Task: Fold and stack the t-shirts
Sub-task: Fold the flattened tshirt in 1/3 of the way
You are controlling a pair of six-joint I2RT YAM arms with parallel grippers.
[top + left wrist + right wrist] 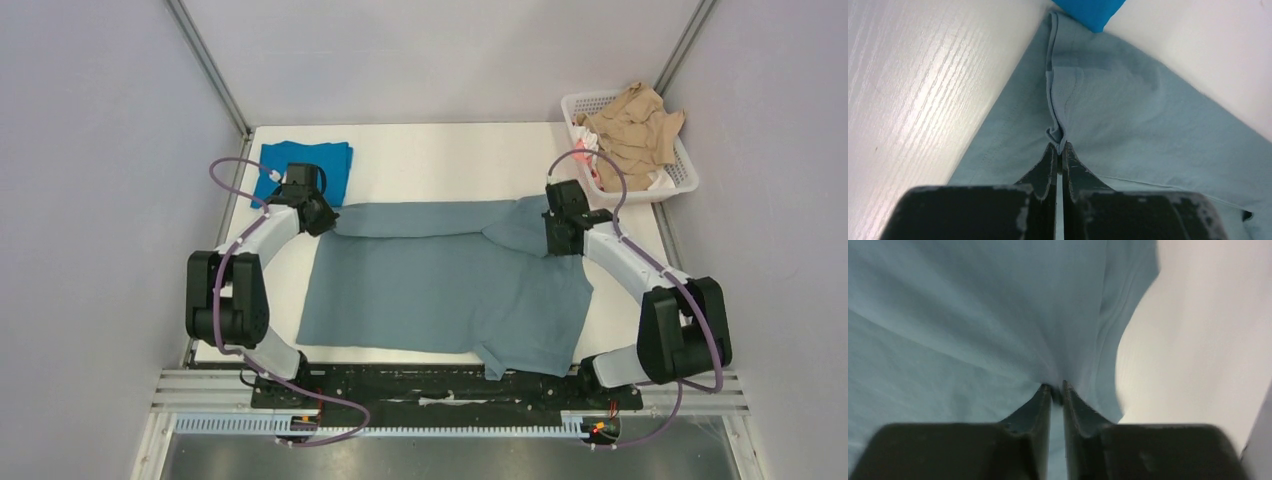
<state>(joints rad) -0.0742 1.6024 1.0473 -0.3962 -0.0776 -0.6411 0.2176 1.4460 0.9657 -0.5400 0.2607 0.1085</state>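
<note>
At the table's [440,160] far left we see the bright blue shirt [305,165], folded flat. Just in front of it our left gripper [1058,149] is closed almost completely, pinching a fold of hem at the far left corner of the grey-blue shirt [440,290], which lies spread across the middle. Our right gripper [1057,389] is likewise clamped on cloth near that shirt's far right edge. In the far right corner a white basket [684,168] holds tan cloth [630,130].
</note>
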